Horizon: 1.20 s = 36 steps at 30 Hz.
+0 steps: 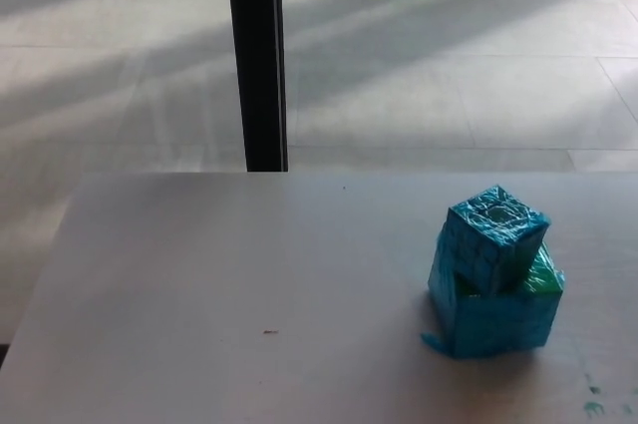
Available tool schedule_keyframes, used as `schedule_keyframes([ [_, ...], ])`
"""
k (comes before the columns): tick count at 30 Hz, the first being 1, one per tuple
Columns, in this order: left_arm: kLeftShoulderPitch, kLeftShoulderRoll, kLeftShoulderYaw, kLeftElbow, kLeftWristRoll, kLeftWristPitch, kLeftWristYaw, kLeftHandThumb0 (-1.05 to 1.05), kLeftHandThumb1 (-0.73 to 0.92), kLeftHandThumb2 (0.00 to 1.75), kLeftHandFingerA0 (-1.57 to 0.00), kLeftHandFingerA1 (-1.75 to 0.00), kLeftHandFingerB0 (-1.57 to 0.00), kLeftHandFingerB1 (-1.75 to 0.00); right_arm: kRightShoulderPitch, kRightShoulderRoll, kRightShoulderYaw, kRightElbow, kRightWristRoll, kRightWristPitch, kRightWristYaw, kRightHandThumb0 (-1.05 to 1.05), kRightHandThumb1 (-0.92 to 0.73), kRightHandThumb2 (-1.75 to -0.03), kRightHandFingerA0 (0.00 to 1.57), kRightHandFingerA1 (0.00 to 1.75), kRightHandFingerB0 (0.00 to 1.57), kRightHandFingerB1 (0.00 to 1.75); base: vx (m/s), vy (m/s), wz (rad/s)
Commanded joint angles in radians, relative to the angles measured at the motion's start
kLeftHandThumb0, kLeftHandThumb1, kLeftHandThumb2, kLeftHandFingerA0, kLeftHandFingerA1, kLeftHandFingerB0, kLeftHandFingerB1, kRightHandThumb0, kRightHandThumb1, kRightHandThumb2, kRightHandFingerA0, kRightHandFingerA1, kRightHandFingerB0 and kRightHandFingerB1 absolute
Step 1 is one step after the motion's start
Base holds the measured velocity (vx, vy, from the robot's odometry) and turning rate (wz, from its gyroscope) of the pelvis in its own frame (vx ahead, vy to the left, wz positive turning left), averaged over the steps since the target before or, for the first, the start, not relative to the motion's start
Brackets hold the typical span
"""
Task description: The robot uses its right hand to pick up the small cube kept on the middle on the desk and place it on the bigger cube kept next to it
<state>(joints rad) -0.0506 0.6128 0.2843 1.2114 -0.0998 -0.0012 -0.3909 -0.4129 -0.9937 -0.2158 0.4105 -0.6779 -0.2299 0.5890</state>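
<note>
A small blue cube (494, 237) with a crinkled, shiny wrapping rests on top of a bigger blue cube (498, 316) at the right side of the desk (229, 284). The small cube sits turned at an angle and leaves the bigger cube's front left corner uncovered. A patch of green shows on the bigger cube's top at the right. Neither of my hands shows in the head view.
A black vertical post (256, 55) stands behind the desk's far edge, with a tiled floor beyond. Small green marks (593, 404) dot the desk near its front right corner. A tiny speck (267, 331) lies mid-desk.
</note>
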Motion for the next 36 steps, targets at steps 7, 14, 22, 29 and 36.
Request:
schedule_keyframes([
  [7, 0.008, 0.005, -0.005, -0.003, 0.004, -0.011, -0.004, -0.68, 0.68, 0.61, -0.45, -0.59, -0.53, -0.45, 0.297, 0.078, -0.284, 0.31, 0.204, 0.09, -0.331, -0.83, -0.47, -0.82, 0.0, 0.4, 0.04, 0.43, 0.0, 0.0, 0.0],
  [14, 0.009, 0.002, 0.003, 0.004, -0.004, -0.017, 0.002, -0.67, 0.67, 0.6, -0.46, -0.58, -0.58, -0.47, 0.383, 0.246, -0.375, 0.392, 0.274, 0.091, -0.526, -0.7, -0.63, -0.6, 0.0, 0.75, 0.04, 0.65, 0.0, 0.0, 0.0],
  [22, 0.016, 0.006, -0.018, -0.011, 0.018, -0.024, 0.006, -0.7, 0.69, 0.61, -0.43, -0.56, -0.5, -0.42, 0.411, 0.378, -0.33, 0.488, 0.281, 0.067, -0.593, -0.79, -0.65, -0.59, 0.0, 0.97, 0.16, 0.57, 0.0, 0.0, 0.0],
  [29, 0.002, -0.01, -0.009, -0.013, 0.003, -0.009, 0.006, -0.68, 0.68, 0.61, -0.39, -0.58, -0.52, -0.46, 0.379, 0.445, -0.351, 0.564, 0.368, 0.04, -0.555, -0.82, -0.68, -0.59, 0.03, 1.01, 0.19, 0.61, 0.0, 0.0, 0.0],
  [36, -0.001, -0.013, -0.003, -0.004, 0.0, -0.02, 0.002, -0.67, 0.68, 0.61, -0.41, -0.57, -0.51, -0.44, 0.374, 0.484, -0.38, 0.602, 0.447, 0.052, -0.463, -0.84, -0.59, -0.61, 0.14, 0.99, 0.28, 0.68, 0.0, 0.0, 0.0],
])
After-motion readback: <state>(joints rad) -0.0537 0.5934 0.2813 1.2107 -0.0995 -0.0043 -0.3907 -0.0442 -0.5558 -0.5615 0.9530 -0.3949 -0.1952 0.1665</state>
